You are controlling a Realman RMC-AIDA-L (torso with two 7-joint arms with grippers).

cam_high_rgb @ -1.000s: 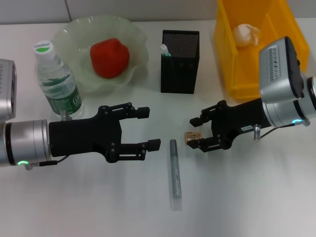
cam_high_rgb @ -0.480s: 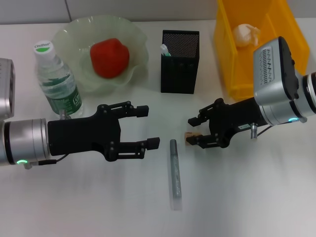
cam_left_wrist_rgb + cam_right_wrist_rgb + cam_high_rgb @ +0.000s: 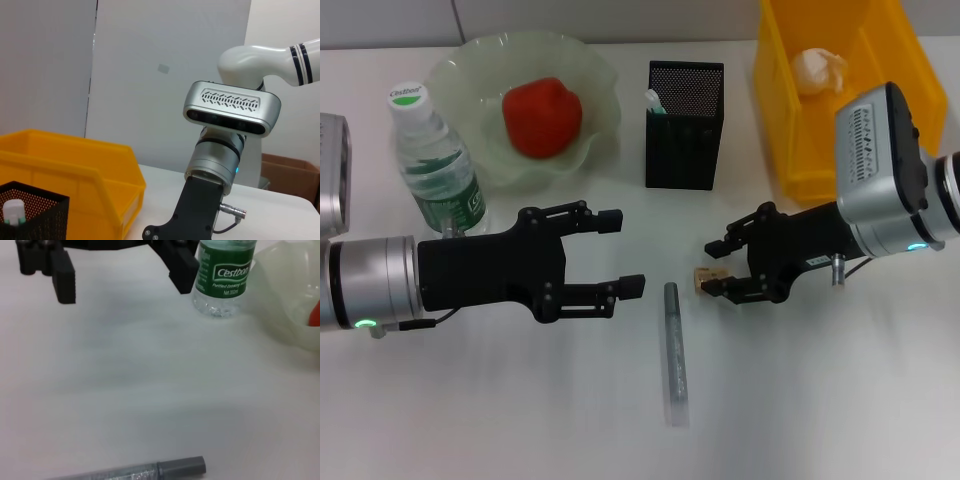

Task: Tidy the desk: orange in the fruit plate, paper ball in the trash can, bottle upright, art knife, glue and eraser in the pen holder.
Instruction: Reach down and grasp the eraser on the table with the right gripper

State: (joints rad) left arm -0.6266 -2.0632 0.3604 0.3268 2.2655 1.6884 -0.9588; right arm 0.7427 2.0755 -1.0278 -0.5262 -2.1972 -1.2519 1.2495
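The tiny tan eraser point(image 3: 704, 277) lies on the table between the fingertips of my right gripper point(image 3: 713, 268), close to the nearer finger. That gripper is half closed. My left gripper point(image 3: 621, 251) hovers open and empty left of centre. The grey art knife point(image 3: 673, 350) lies flat below the eraser, also seen as the art knife point(image 3: 135, 472). The orange point(image 3: 542, 117) sits in the fruit plate point(image 3: 596, 80). The paper ball point(image 3: 818, 70) is in the trash can point(image 3: 782, 120). The bottle point(image 3: 435, 165) stands upright. A white-capped glue stick point(image 3: 653, 98) stands in the pen holder point(image 3: 684, 140).
The trash can point(image 3: 75, 167) and pen holder point(image 3: 35, 215) stand at the back right, behind my right arm point(image 3: 225, 150). The bottle point(image 3: 222, 275) and fruit plate point(image 3: 287, 300) stand behind my left gripper's fingers point(image 3: 62, 280). White table stretches along the front.
My right gripper has edged slightly left around the eraser, its fingers a little closer together. The left gripper has barely moved.
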